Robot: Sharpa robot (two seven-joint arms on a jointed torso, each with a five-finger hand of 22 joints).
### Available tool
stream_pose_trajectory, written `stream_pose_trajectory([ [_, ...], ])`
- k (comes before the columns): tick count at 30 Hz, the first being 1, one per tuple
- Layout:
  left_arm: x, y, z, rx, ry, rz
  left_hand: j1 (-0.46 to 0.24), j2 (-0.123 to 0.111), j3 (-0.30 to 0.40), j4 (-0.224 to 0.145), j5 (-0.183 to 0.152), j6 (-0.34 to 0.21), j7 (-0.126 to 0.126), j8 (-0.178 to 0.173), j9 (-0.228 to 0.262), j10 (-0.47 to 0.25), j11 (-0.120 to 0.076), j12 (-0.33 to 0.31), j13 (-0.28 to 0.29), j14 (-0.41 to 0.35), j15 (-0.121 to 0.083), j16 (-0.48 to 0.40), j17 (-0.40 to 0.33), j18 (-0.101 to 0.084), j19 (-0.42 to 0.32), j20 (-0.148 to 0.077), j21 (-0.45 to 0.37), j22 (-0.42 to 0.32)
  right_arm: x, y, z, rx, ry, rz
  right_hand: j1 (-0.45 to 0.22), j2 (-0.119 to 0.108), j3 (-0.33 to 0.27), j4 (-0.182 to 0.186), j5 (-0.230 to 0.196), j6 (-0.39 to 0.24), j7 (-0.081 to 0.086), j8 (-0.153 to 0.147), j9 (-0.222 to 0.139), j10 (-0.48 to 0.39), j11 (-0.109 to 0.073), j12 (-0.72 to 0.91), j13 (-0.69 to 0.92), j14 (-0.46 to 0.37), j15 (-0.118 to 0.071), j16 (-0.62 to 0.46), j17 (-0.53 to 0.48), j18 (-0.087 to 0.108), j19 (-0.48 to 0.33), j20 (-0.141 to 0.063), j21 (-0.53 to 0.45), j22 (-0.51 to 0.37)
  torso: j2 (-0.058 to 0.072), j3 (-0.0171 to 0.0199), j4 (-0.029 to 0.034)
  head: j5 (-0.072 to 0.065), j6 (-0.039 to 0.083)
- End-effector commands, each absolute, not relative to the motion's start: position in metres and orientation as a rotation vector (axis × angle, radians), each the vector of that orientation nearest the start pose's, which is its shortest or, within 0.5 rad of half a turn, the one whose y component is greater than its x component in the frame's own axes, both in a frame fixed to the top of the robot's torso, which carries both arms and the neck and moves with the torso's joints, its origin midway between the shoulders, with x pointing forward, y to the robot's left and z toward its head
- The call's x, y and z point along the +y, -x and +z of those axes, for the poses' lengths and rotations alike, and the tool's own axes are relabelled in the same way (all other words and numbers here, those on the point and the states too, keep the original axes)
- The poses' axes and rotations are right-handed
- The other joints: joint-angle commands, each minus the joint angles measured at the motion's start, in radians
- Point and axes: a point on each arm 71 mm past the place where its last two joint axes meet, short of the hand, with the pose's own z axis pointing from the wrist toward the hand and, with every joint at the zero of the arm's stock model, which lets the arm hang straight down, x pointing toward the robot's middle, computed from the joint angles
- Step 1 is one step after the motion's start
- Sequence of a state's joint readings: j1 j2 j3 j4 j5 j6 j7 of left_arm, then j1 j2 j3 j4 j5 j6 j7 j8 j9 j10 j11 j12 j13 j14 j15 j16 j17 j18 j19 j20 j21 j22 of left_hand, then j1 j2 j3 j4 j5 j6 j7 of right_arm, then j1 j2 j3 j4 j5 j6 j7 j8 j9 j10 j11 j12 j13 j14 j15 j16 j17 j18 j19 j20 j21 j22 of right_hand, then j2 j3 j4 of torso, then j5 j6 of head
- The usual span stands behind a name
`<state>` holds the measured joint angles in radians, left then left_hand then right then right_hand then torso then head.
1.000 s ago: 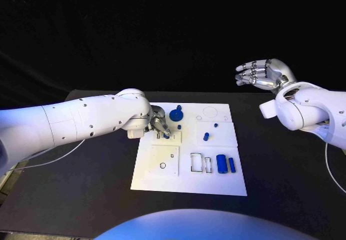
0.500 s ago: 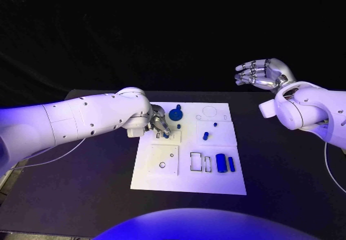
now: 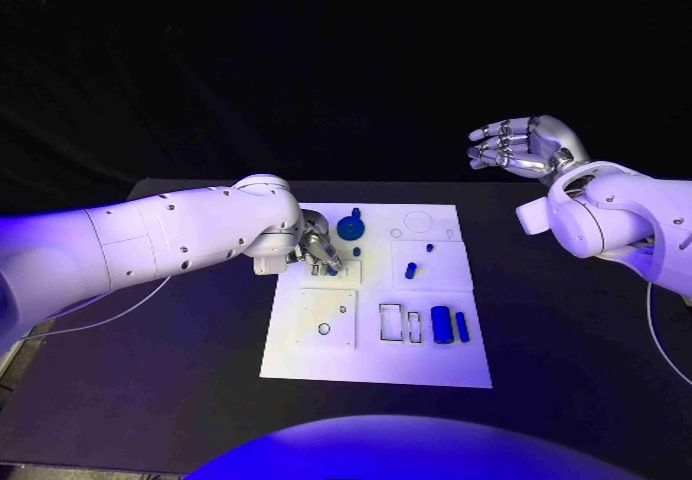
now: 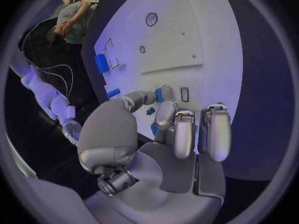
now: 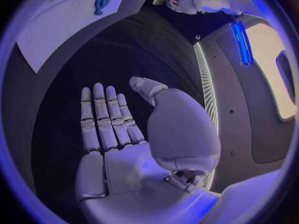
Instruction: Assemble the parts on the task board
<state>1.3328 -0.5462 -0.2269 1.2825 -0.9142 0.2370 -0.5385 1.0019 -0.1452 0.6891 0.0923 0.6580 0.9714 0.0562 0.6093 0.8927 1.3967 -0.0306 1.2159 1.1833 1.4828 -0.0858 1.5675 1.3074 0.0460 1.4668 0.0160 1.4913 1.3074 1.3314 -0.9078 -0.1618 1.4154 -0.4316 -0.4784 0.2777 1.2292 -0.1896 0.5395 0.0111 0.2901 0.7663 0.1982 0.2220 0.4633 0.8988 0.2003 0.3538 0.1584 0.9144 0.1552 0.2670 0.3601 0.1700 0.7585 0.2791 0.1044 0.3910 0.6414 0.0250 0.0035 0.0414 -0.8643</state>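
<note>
The white task board [image 3: 375, 365] lies in the middle of the black table. My left hand [image 3: 320, 250] is low over its near-left upper area, next to a small rectangular slot [image 4: 184, 94]. In the left wrist view the thumb and a finger pinch a small blue part [image 4: 165, 92]. A round blue disc [image 3: 351, 228] stands just beyond that hand. Small blue pegs [image 3: 411, 270] lie mid-board, and a blue cylinder [image 3: 443, 325] with a thin blue bar [image 3: 462, 327] sits at the right. My right hand [image 3: 522, 145] is raised high off to the right, palm [image 5: 124, 154] bare, fingers apart.
A raised white square plate [image 3: 329, 320] with a small hole takes the board's near-left part. Rectangular cut-outs [image 3: 392, 323] sit beside the blue cylinder. Black table [image 3: 577, 330] surrounds the board on all sides.
</note>
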Motion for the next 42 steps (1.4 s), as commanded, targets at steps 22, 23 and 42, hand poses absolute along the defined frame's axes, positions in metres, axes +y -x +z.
stream_pose_trajectory([
  [22, 0.140, -0.505, -0.243, 2.518, 0.071, -0.374, -0.081, -0.004, -0.136, 0.109, -0.092, 0.060, -0.046, -0.017, -0.029, 0.031, -0.025, 0.009, 0.020, 0.088, -0.024, 0.003, 0.263, -0.017, 0.052, -0.014, 0.003, 0.125, -0.280, -0.514, -0.158, 1.434, -0.684, 1.061, -0.014, 0.001, -0.009, 0.002, 0.003, -0.010, 0.066, -0.006, -0.002, -0.008, 0.001, 0.005, -0.005, -0.003, 0.008, -0.007, -0.002, 0.011, -0.004, 0.003, -0.009, -0.004, 0.000, -0.0007, 0.0004, -0.003, 0.001],
  [23, 0.140, -0.505, -0.243, 2.518, 0.071, -0.373, -0.081, -0.004, -0.136, 0.109, -0.092, 0.060, -0.046, -0.017, -0.029, 0.031, -0.025, 0.009, 0.020, 0.088, -0.024, 0.003, 0.263, -0.017, 0.052, -0.014, 0.003, 0.125, -0.281, -0.514, -0.158, 1.434, -0.684, 1.060, -0.015, 0.001, -0.010, 0.002, 0.003, -0.010, 0.066, -0.006, -0.003, -0.008, 0.001, 0.005, -0.005, -0.004, 0.008, -0.008, -0.002, 0.011, -0.004, 0.003, -0.010, -0.005, 0.000, -0.0007, 0.0004, -0.003, 0.001],
  [42, 0.158, -0.506, -0.234, 2.473, 0.079, -0.351, -0.079, -0.029, -0.187, 0.134, -0.106, 0.061, -0.048, -0.014, -0.032, 0.029, -0.027, 0.002, 0.016, 0.088, -0.025, 0.003, 0.263, -0.016, 0.050, -0.016, -0.001, 0.120, -0.284, -0.513, -0.159, 1.434, -0.688, 1.055, -0.020, 0.000, -0.016, 0.005, 0.002, -0.012, 0.067, -0.006, -0.004, -0.010, 0.002, 0.007, -0.010, -0.006, 0.010, -0.011, -0.003, 0.011, -0.005, 0.003, -0.013, -0.009, -0.001, -0.0014, 0.0008, -0.006, 0.009],
])
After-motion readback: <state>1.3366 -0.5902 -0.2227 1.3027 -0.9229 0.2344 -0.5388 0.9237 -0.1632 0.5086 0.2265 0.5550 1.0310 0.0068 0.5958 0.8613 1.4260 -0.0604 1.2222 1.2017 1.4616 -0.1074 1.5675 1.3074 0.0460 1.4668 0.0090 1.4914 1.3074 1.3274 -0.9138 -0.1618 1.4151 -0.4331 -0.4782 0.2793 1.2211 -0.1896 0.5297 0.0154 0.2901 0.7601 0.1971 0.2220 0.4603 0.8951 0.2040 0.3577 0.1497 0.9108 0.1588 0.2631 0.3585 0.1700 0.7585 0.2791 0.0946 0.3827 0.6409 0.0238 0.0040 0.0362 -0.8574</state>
